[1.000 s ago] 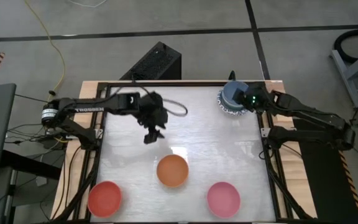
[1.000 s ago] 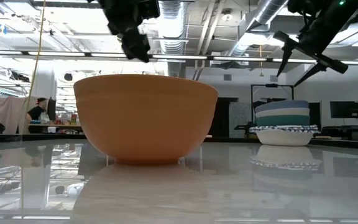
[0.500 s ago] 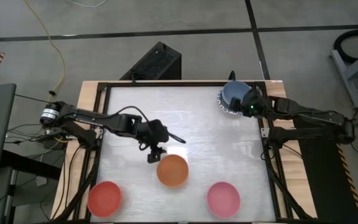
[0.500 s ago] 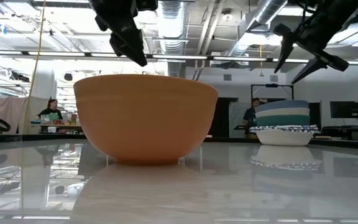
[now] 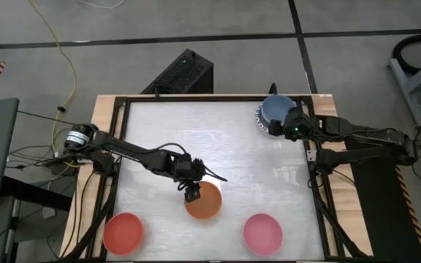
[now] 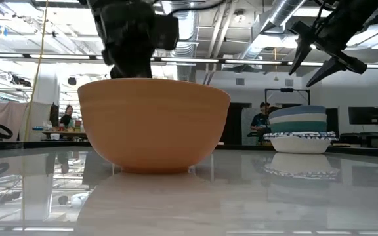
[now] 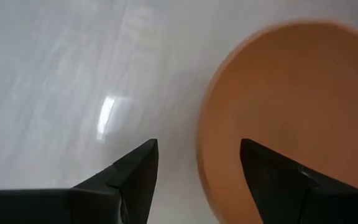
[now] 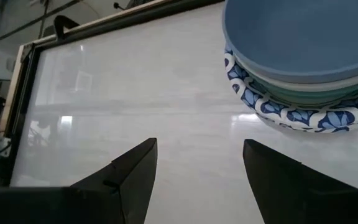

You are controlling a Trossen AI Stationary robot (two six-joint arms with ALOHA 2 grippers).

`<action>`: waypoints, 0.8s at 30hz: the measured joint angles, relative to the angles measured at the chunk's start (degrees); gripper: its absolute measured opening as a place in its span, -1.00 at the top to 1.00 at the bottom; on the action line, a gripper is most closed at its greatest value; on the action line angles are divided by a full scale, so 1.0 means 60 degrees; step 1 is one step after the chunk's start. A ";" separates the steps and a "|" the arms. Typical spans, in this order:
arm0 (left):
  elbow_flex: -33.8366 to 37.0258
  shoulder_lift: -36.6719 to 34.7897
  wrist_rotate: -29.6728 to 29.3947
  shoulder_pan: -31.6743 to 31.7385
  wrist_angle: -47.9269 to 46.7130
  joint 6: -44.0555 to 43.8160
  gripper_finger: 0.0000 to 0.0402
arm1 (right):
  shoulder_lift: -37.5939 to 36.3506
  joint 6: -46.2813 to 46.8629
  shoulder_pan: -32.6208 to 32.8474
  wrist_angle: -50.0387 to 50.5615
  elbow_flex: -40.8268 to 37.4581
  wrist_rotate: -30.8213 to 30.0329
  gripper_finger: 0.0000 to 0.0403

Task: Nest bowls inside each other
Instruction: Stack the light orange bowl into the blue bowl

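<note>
An orange bowl (image 5: 203,201) stands upright on the white table, near the middle of its near half. My left gripper (image 5: 191,193) hangs open over the bowl's far-left rim (image 7: 207,124). One finger is outside the wall and one is over the hollow, and I see no touch. At the far right a blue bowl tops a stack (image 5: 272,111) of cream, teal and blue-patterned white bowls (image 8: 297,56). My right gripper (image 5: 285,128) is open in the air beside that stack, holding nothing.
A red bowl (image 5: 123,233) sits at the near left corner and a pink bowl (image 5: 262,234) at the near right. A black frame (image 5: 218,97) borders the table. Bare tabletop lies between the orange bowl and the stack. People stand in the room beyond.
My left gripper has swung from the table's far-left part toward the near edge and down, rolling as it went. It now hangs over the orange bowl's rim, still open. My right gripper has shifted a little toward the near edge beside the stack. No bowl has moved.
</note>
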State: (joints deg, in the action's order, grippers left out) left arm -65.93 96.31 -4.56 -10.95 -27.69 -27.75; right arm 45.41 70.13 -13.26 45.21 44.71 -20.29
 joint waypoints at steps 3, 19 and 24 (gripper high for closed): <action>0.0000 0.0399 0.0013 -0.0006 -0.0046 -0.0238 -0.08 | 0.0000 -0.0020 0.0153 -0.0085 0.0000 -0.0002 -0.29; 0.0004 0.1133 0.0233 0.0319 0.0068 -0.1241 0.97 | -0.0044 0.0039 0.1030 -0.0324 0.0000 -0.0569 -0.29; -0.0437 0.1133 -0.1068 0.0686 -0.0016 -0.1367 0.99 | -0.0276 -0.0308 0.1239 -0.1054 0.0000 -0.0724 -0.29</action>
State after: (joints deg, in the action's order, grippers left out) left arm -68.55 103.11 -10.97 -6.84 -27.78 -35.95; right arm 43.75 68.28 -5.83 38.89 44.71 -24.64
